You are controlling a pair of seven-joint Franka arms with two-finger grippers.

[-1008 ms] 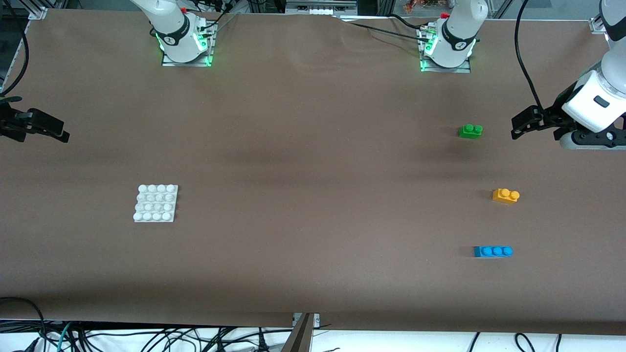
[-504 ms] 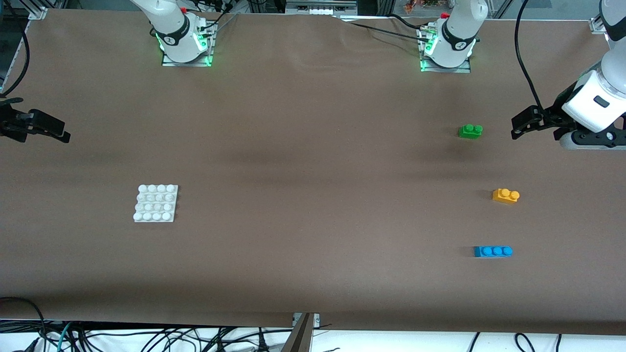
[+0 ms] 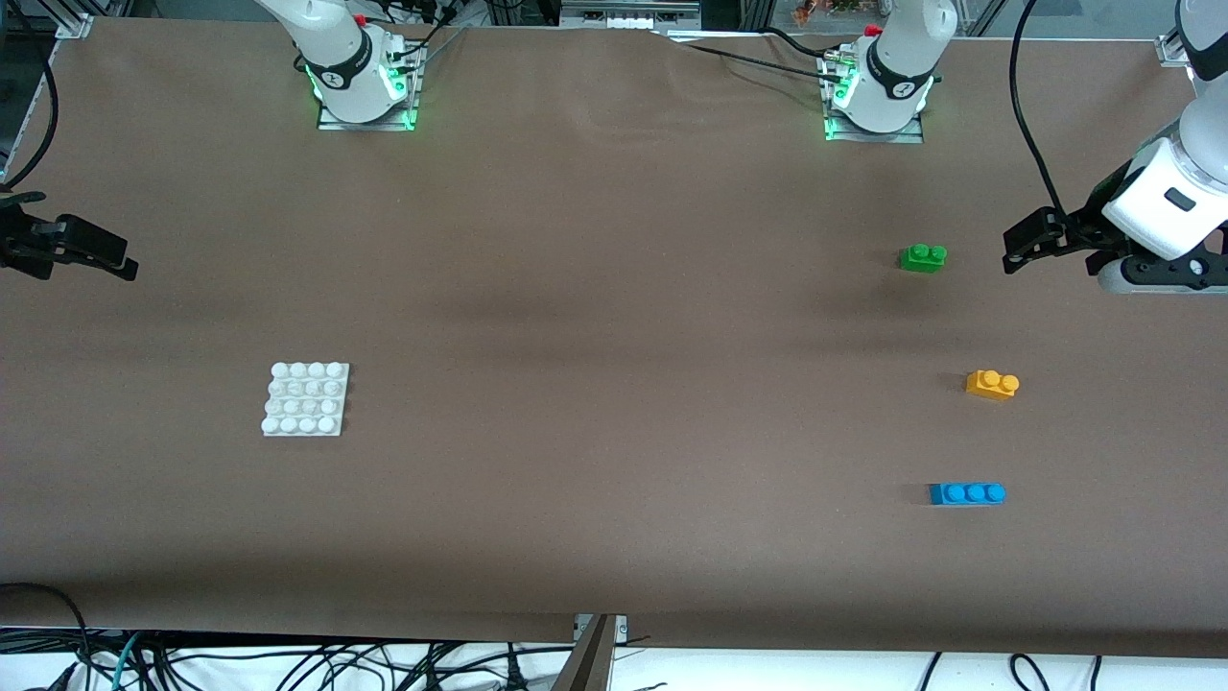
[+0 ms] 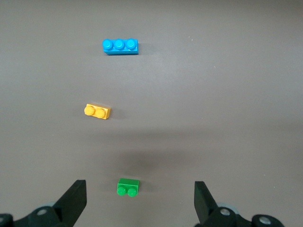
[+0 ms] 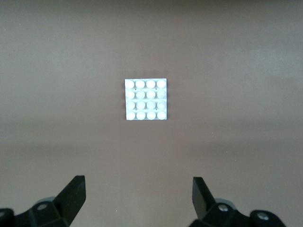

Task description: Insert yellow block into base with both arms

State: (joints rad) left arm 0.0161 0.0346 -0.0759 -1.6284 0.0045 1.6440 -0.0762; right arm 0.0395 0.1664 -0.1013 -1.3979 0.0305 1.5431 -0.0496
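Bricks and base lie apart on brown table, both grippers wide and empty

Writing is nowhere readable; the only marking is a small round emblem on the black band of each arm near its base, too small to make out. Green lights glow at both bases.

The small orange-yellow plastic two-stud block (image 3: 992, 384) sits on the table toward the left arm's end, between a small green two-stud brick (image 3: 923, 257), which is farther from the front camera, and a longer blue three-stud brick (image 3: 967, 493), which is nearer. All three stand well apart. The flat square white plastic base (image 3: 305, 399) with its four-by-four grid of studs lies toward the right arm's end, well apart from every brick.

The left gripper (image 3: 1028, 245) hangs above the table's edge at the left arm's end, near the green brick, fingers spread wide with nothing between them. The right gripper (image 3: 91, 254) is cut off by the frame edge at the right arm's end; its wrist view shows both fingers (image 5: 73, 193) far apart and empty, with the base ahead of them.

The surface is a matt brown sheet, slightly rippled between the bases. Black cables trail below the table's near edge.
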